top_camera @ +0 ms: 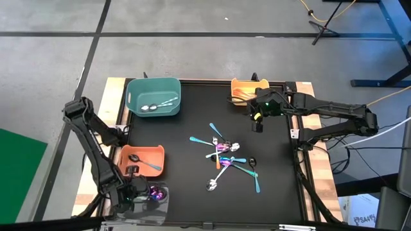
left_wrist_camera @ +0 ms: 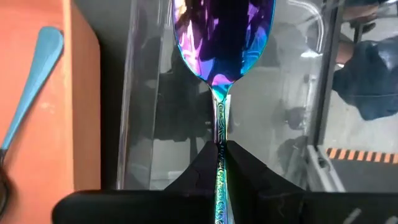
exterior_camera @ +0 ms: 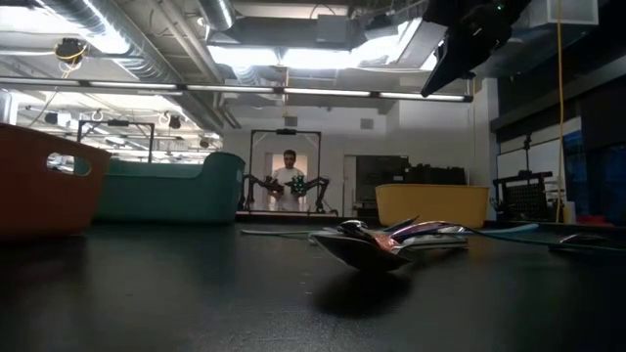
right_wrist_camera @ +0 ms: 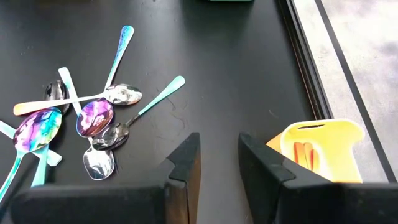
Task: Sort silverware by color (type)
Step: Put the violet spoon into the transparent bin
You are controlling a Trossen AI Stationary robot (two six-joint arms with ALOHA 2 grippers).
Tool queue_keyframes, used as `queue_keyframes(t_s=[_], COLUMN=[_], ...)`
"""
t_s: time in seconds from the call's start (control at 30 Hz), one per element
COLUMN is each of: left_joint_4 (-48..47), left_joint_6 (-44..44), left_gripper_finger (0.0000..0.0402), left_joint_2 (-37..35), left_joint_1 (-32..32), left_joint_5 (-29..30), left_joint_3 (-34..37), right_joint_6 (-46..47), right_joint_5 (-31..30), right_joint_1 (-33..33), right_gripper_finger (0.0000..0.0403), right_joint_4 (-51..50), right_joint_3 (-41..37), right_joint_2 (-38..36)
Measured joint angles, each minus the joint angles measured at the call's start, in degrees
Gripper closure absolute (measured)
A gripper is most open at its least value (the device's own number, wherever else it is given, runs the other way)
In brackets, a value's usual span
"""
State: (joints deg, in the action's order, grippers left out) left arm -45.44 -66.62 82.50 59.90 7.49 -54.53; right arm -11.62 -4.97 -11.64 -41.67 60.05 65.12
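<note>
Four bins [top_camera: 154,96] ring the mat; roughly ten spoons [top_camera: 226,157] lie heaped at centre; left gripper [left_wrist_camera: 221,163], over the clear bin [top_camera: 159,200], pinches one purple spoon [left_wrist_camera: 224,37]; right gripper [right_wrist_camera: 217,152], jaws apart and empty, hovers beside the yellow bin [right_wrist_camera: 323,146].

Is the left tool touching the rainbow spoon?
Touching. The left wrist view shows the left tool shut on the rainbow spoon, pinching its handle.
</note>
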Motion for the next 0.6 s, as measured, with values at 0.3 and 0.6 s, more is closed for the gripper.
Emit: queue_keyframes(t_s=[0.3, 0.6], left_joint_4=[3.46, 8.84], left_joint_6=[0.95, 2.96], left_gripper_finger=[0.0389, 0.0389], left_joint_2=[-0.02, -0.16], left_joint_1=[-1.31, -1.51], left_joint_5=[-0.09, 0.57], left_joint_3=[5.02, 9.67], right_joint_6=[0.0, -0.02], right_joint_5=[0.0, 0.02], right_joint_1=[0.0, 0.02], right_gripper_finger=[0.0306, 0.0306], right_joint_4=[0.02, 0.0], right_joint_3=[0.0, 0.0], right_joint_2=[-0.01, 0.0])
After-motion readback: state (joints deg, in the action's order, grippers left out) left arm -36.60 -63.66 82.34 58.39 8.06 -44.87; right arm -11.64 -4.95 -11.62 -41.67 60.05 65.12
